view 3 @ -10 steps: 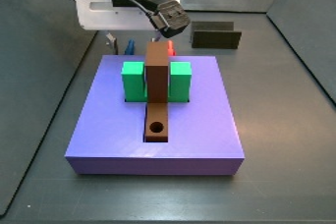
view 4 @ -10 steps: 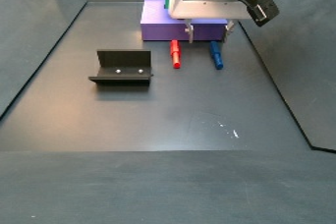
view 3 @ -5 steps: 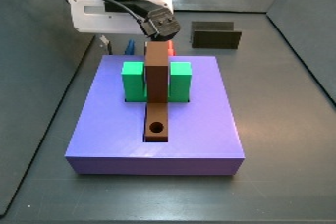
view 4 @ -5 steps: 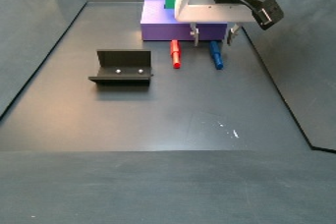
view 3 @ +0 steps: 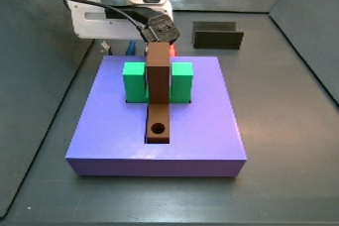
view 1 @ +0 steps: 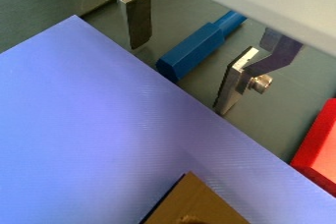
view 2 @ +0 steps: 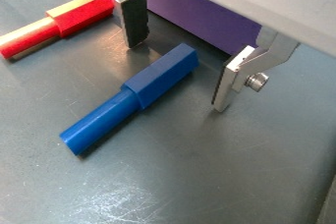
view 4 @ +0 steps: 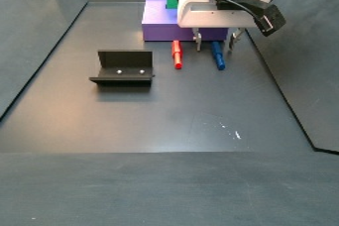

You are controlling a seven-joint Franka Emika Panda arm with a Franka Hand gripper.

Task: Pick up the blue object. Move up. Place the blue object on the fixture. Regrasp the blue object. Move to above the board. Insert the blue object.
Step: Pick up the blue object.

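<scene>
- Gripper [view 2: 184, 61] has dropped lower than a second ago, now straddling the blue object [view 2: 129, 98].
- Jaws wide apart, nothing held; fingers [view 2: 133, 20] flank the peg.
- Blue object lies flat on the floor beside the board [view 4: 161, 27], red piece [view 2: 55, 26] nearby.
- Pick-up looks imminent; fixture [view 4: 122, 68] stands well apart.

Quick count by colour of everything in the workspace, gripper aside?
Blue: 1, the blue object, lying on the floor between the open gripper's fingers, not gripped.
Red: 1, the red piece.
Purple: 1, the board.
Green: 2, green blocks.
Brown: 1, the brown bar.
Dark: 1, the fixture.
Total: 7.
</scene>
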